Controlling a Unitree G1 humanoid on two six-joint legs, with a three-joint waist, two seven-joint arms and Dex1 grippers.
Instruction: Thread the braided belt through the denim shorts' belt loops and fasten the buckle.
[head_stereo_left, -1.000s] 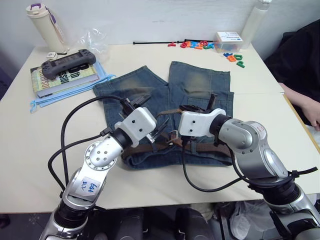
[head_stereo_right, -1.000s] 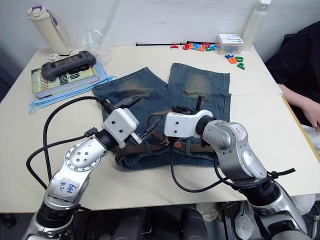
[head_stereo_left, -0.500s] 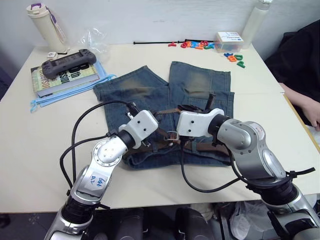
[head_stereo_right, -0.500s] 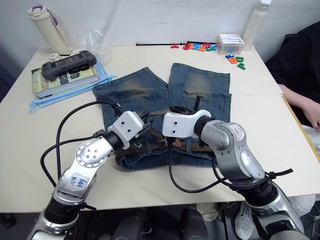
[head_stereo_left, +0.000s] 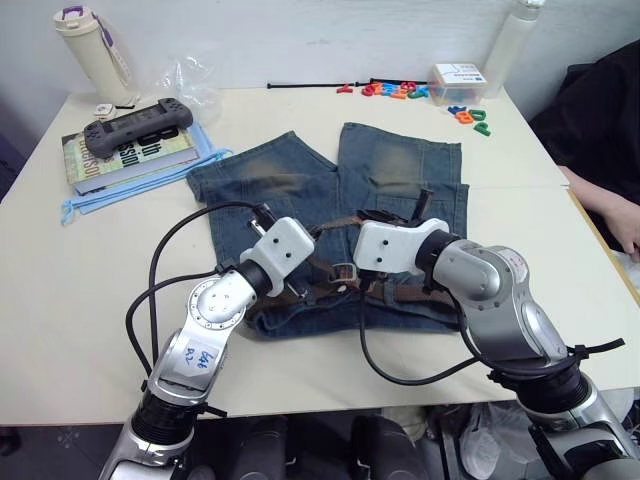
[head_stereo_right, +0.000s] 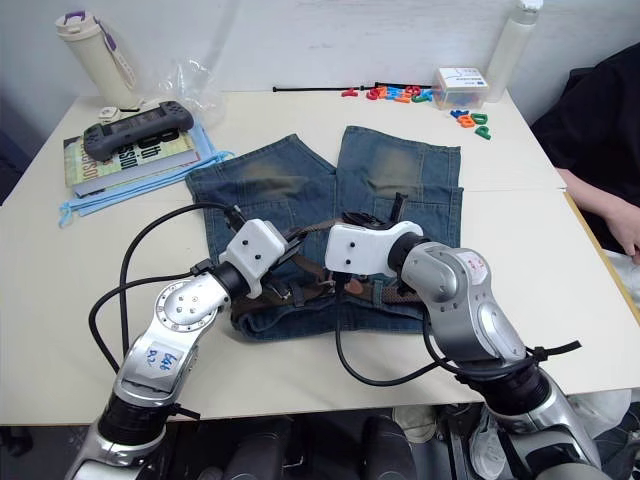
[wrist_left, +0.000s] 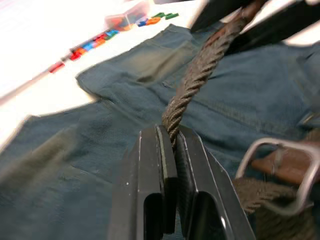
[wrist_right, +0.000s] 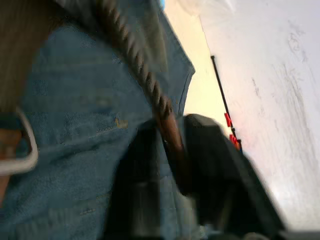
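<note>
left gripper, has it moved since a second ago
Yes. The left gripper has shifted toward the robot's right, closer to the buckle on the denim shorts, shut on the braided belt.

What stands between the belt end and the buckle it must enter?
Nothing visible does. The left gripper pinches the braided belt, the right gripper holds its brown tip, and the buckle lies open on the denim shorts beside them.

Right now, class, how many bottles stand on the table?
2: a cream bottle at the far left corner, and a white bottle at the far right edge. Others may be out of frame.
</note>
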